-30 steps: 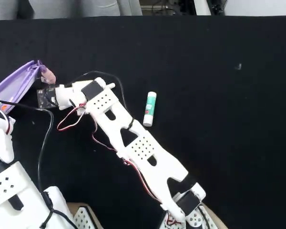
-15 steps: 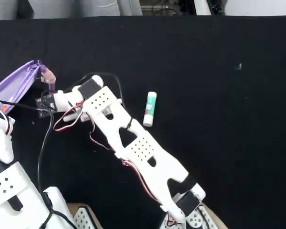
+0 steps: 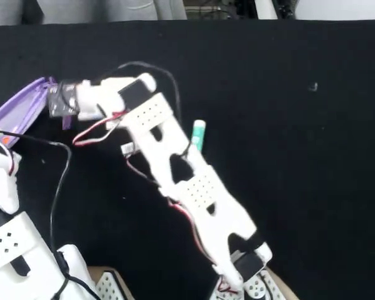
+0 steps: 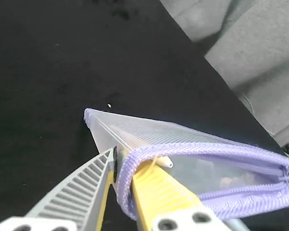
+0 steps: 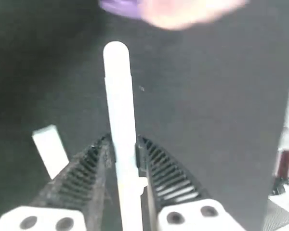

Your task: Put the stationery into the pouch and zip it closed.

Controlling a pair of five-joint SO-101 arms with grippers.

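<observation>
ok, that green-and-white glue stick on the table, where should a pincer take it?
Mid-barrel, from straight above, closing across its width. The glue stick lies flat on the table, a round tube pointing roughly away from the arm bases, so both long sides are open; the ends would likely slip. An arm overlaps its near end.

right tool with white pen | moved up-table to pouch tip | arm now overlaps glue stick

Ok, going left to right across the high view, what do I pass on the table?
The purple pouch, then the right gripper holding a white pen, then the green-and-white glue stick.
</observation>
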